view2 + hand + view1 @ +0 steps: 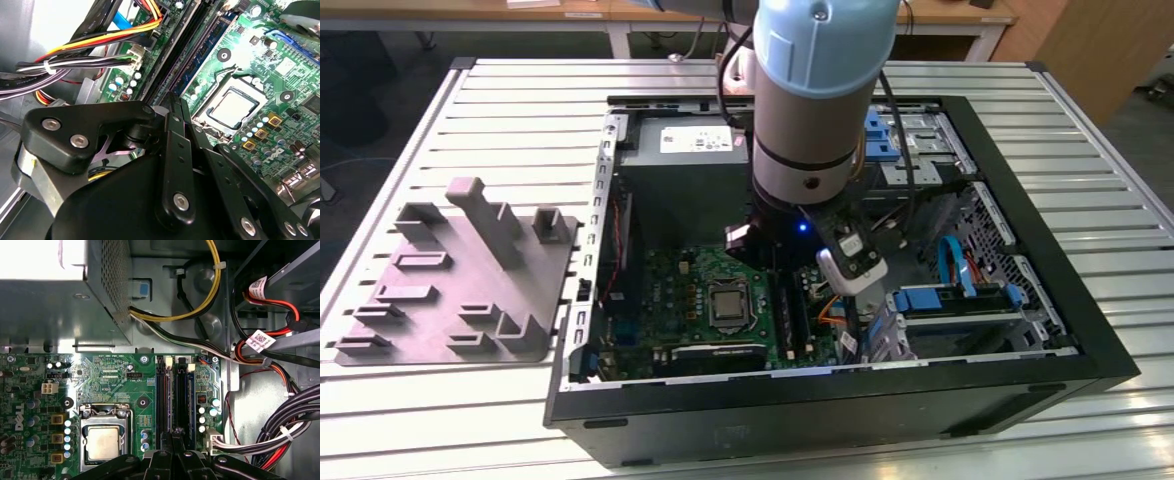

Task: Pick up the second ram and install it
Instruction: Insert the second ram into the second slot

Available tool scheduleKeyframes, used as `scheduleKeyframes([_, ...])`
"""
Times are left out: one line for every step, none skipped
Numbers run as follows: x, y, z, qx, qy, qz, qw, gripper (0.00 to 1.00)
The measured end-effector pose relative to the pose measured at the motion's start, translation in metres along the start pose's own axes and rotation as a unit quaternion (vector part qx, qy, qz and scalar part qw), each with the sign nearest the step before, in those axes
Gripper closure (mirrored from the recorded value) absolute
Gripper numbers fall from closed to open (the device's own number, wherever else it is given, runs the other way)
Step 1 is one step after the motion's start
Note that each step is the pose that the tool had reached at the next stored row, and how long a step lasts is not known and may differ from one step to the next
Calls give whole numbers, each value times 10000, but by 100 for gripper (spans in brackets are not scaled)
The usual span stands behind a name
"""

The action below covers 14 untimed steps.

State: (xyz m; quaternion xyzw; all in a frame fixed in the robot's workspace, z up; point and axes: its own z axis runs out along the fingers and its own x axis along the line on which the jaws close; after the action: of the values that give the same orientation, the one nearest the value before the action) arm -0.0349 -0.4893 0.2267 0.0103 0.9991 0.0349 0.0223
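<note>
My gripper (173,436) is low inside the open computer case, right over the memory slots of the green motherboard (110,375). Its fingers (171,120) are drawn together to a narrow tip. A thin dark strip, the second ram (174,400) seen edge-on, runs from between them along one long black slot. Beside it a dark blue stick (190,395) stands seated in the neighbouring slot. In the exterior view the arm (807,120) reaches straight down into the case and hides the fingertips.
The processor socket (102,442) lies close beside the slots. Bundled cables (280,435) and a wired connector crowd the other side. The power supply (687,150) fills the case's far end, with blue drive bays (947,300) at the exterior view's right. A grey parts fixture (454,280) stands outside the case.
</note>
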Motion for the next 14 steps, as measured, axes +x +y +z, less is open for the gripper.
scheduleKeyframes([0,-2,1,1,0,0,10000,89])
scheduleKeyframes([0,-2,1,1,0,0,10000,89])
scheduleKeyframes([0,-2,1,1,0,0,10000,89])
scheduleKeyframes([0,-2,2,2,0,0,10000,89])
scheduleKeyframes([0,-3,7,0,0,0,10000,89])
scheduleKeyframes([1,-3,12,0,0,0,10000,89])
scheduleKeyframes([1,-3,14,1,0,0,10000,89])
scheduleKeyframes([1,-3,16,2,0,0,10000,89])
scheduleKeyframes([1,-4,17,2,0,0,10000,89])
scheduleKeyframes([1,-3,21,1,0,0,10000,89])
scheduleKeyframes([1,-4,25,0,0,0,10000,89])
scheduleKeyframes([1,-4,30,0,0,0,10000,89])
scheduleKeyframes([2,-5,33,1,0,0,10000,89])
scheduleKeyframes([2,-5,36,2,0,0,10000,89])
